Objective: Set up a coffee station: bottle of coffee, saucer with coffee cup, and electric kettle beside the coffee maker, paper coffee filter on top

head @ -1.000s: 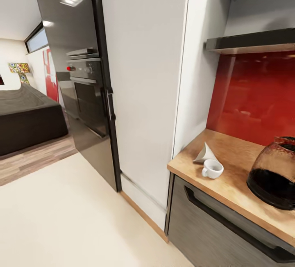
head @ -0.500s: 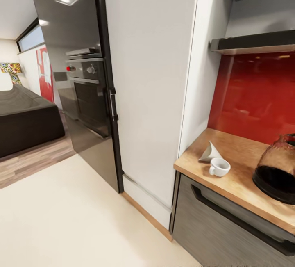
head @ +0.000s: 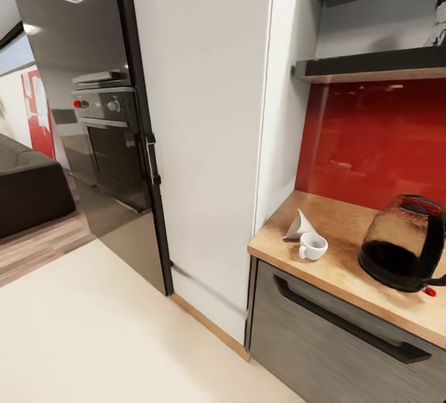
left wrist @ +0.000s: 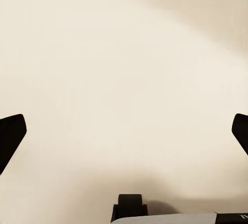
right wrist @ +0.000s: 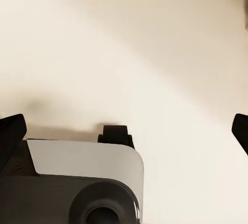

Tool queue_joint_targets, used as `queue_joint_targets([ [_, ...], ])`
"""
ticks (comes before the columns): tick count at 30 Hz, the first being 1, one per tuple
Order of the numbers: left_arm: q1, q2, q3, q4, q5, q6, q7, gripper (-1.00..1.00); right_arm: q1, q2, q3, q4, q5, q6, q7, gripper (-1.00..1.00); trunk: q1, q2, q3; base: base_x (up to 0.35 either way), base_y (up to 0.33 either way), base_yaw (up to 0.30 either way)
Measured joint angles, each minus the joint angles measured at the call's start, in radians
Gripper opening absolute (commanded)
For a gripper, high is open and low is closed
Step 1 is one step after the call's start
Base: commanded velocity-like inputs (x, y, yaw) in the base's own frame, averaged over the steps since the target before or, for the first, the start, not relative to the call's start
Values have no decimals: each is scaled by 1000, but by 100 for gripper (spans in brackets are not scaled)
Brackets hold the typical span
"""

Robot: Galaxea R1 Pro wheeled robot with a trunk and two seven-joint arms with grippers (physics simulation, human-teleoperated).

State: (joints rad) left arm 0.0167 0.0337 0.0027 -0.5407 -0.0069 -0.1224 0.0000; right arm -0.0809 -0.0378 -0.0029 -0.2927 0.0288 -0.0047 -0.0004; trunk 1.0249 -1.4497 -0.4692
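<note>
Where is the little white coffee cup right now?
In the head view, the coffee cup stands at the countertop's left end, just in front of the paper coffee filter, with the electric kettle to its right.

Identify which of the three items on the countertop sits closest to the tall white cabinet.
The paper coffee filter, a white cone at the countertop's cabinet end. The coffee cup stands just in front of it; the electric kettle is much farther along.

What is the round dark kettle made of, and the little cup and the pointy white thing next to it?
The electric kettle looks like smoky see-through glass, glossy with reflections, with a black, probably plastic, handle and base. The coffee cup looks like smooth white ceramic with a slight sheen. The paper coffee filter looks like thin matte white paper folded into a cone. All three sit on the wood-look kitchen countertop.
</note>
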Motion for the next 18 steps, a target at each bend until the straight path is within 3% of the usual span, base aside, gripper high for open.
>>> queue_joint_targets([
  [8,0,0,0,0,0,0,0,100,0,1,0,0,-1,2,0,100,0,0,0,101,222,-42],
  [18,0,0,0,1,0,0,0,100,0,1,0,0,-1,3,0,100,0,0,4,14,27,-242],
])
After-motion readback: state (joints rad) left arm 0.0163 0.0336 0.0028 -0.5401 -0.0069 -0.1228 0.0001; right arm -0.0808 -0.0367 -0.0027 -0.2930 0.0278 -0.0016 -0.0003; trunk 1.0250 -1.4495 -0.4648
